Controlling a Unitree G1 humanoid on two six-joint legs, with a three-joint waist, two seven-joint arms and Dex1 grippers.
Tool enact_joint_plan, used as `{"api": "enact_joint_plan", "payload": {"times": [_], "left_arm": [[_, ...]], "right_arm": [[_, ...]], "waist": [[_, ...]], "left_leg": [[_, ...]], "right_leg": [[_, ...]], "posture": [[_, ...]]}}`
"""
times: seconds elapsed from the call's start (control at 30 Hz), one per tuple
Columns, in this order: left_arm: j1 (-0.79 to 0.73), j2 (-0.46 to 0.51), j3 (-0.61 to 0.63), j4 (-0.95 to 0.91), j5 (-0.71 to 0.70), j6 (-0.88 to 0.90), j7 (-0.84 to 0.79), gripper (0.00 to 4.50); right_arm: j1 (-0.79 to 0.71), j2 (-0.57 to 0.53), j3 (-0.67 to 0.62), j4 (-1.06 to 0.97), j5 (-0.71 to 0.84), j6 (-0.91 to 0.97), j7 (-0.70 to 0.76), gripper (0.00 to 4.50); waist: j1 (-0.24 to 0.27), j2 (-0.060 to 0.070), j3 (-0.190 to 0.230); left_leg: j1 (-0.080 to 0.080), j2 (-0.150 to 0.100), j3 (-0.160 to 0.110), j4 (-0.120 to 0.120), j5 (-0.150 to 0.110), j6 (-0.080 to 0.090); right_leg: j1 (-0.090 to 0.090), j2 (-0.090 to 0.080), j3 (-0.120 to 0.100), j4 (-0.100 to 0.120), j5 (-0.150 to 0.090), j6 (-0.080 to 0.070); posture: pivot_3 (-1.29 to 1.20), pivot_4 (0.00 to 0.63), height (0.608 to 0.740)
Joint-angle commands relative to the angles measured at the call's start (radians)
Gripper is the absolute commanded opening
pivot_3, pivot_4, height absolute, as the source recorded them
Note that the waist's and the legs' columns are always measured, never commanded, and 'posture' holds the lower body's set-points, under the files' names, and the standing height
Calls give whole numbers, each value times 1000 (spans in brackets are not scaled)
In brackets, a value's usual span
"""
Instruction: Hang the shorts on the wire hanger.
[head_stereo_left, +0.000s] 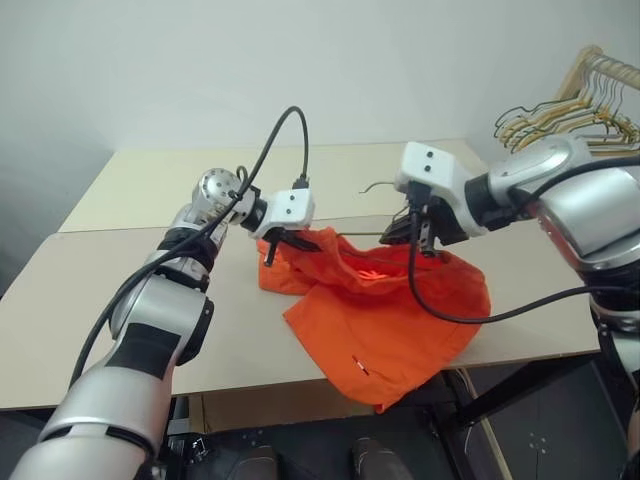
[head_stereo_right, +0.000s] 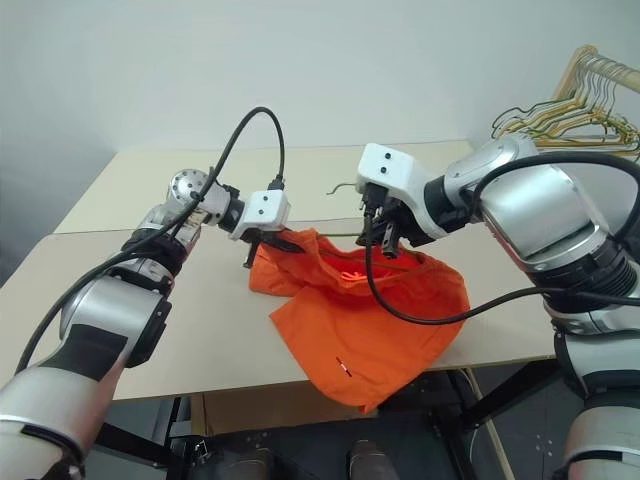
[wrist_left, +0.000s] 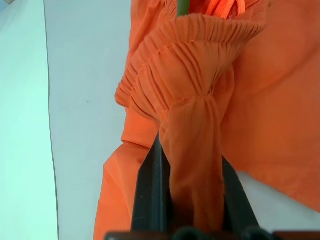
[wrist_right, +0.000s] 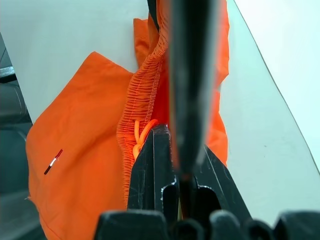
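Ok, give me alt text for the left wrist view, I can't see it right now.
The left gripper is shut on a bunched fold of the orange shorts just below their gathered waistband. The rest of the shorts lies on the pale table.

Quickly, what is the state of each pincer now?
Left pincer: closed on the shorts at the waistband.
Right pincer: closed on the wire hanger, by the shorts' waistband.

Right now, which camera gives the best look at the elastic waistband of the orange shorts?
The left wrist view: the gathered waistband sits close up, with the left gripper shut on a fold of it. The right wrist view shows a strip of waistband partly behind the fingers. The head views show the shorts whole, the waistband small.
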Motion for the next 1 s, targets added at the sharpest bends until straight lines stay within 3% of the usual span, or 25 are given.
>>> {"api": "enact_joint_plan", "payload": {"times": [0.03,0.2,0.3,0.5,0.67,0.9,1.0], "left_arm": [[-44,-8,40,-11,-13,17,-19,8],[-44,-8,74,-10,-15,50,-13,0],[-41,-4,89,-10,-16,72,-9,0],[-31,0,100,-11,-7,79,-9,0],[-37,-2,104,-10,-6,85,-6,0],[-37,3,112,-15,-8,84,-21,0],[-35,5,113,-18,-8,84,-28,0]], "right_arm": [[7,-18,-74,-18,-20,-62,-18,0],[81,-84,-120,-51,-27,-86,-22,1473],[131,-141,-207,-78,10,-45,-27,2629],[269,-257,-365,-158,78,-29,-8,4481],[453,-340,-339,-211,3,-117,-50,4481],[444,-253,-239,-131,-101,-165,-128,4481],[414,-212,-209,-100,-118,-181,-115,3897]], "waist": [[0,0,0],[3,0,0],[2,0,0],[0,0,0],[-3,0,0],[-9,0,0],[-7,0,0]], "left_leg": [[0,0,0,0,0,0],[0,-1,0,0,0,0],[-1,-1,0,0,0,0],[-1,-1,0,-1,0,0],[1,-1,0,0,0,0],[5,0,2,-1,0,0],[5,0,2,-1,0,0]], "right_leg": [[0,0,0,0,0,0],[0,0,0,0,0,0],[0,-1,0,-1,0,0],[0,-1,0,-1,0,0],[1,-1,0,-1,-2,4],[3,0,2,1,-3,4],[3,0,2,1,-3,4]], "posture": [[-25,0,740],[-28,0,740],[-29,0,740],[-29,0,740],[-26,0,740],[-19,0,740],[-10,0,740]]}}
